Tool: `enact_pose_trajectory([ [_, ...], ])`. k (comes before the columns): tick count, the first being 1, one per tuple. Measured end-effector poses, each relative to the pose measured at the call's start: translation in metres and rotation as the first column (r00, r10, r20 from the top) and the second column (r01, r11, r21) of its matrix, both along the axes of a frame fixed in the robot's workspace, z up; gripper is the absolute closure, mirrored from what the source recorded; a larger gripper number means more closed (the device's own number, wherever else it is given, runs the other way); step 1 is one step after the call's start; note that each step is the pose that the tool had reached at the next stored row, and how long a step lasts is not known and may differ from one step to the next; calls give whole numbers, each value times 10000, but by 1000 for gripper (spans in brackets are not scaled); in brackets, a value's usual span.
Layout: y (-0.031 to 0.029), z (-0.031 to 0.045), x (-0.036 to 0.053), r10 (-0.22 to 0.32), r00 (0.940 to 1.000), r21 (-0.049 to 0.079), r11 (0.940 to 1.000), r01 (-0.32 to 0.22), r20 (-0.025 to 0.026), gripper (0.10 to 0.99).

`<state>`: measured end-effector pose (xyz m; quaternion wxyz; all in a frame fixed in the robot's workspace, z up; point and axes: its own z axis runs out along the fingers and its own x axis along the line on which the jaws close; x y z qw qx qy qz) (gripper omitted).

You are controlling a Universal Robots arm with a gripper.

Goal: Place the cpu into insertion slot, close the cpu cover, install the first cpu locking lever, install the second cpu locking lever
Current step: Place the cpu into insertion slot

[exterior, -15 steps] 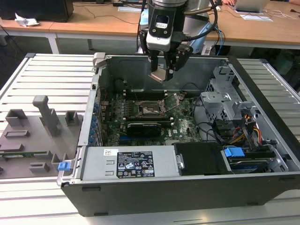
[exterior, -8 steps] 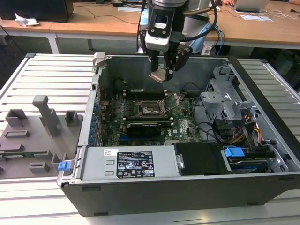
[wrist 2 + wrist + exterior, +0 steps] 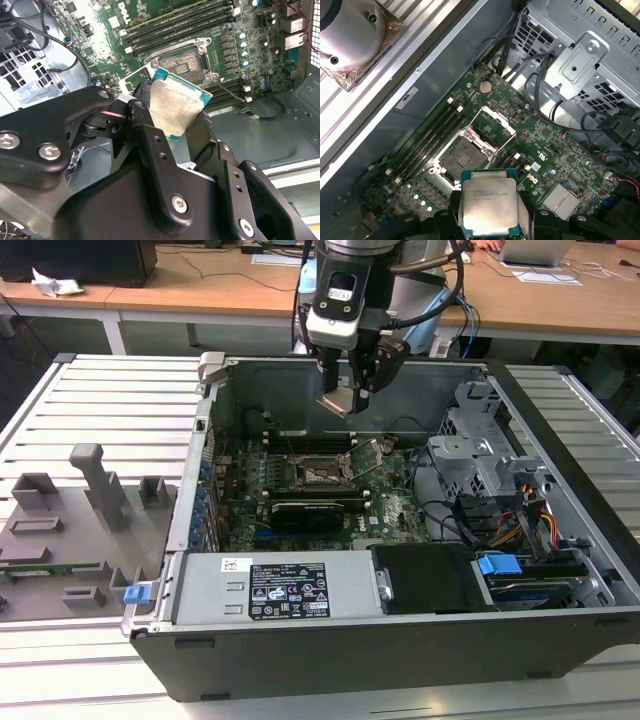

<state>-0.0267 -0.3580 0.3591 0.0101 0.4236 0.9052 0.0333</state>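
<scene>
My gripper [image 3: 340,398] hangs above the open computer case, shut on the cpu [image 3: 337,401], a flat square chip with a pale metal top. In both wrist views the cpu [image 3: 175,105] [image 3: 490,207] sits clamped between the black fingers [image 3: 145,107], tilted and held in the air. Below it on the green board lies the insertion slot [image 3: 322,474] [image 3: 182,61] [image 3: 462,157], dark and uncovered. The cpu cover [image 3: 492,126] stands swung up on its hinge beside the slot. A thin lever [image 3: 372,462] sticks up next to it.
Long black memory slots [image 3: 175,25] flank the socket. A metal drive cage [image 3: 485,455] with cables fills the case at the exterior view's right, and a power supply [image 3: 285,590] lies along the front. A grey fixture tray [image 3: 70,530] sits outside the case.
</scene>
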Motion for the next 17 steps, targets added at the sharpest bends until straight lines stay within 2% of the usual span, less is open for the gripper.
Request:
enact_pose_trajectory([
  [17, 0, -13, 0, -548, 9985, 1, 9985, 548, 0, 561],
])
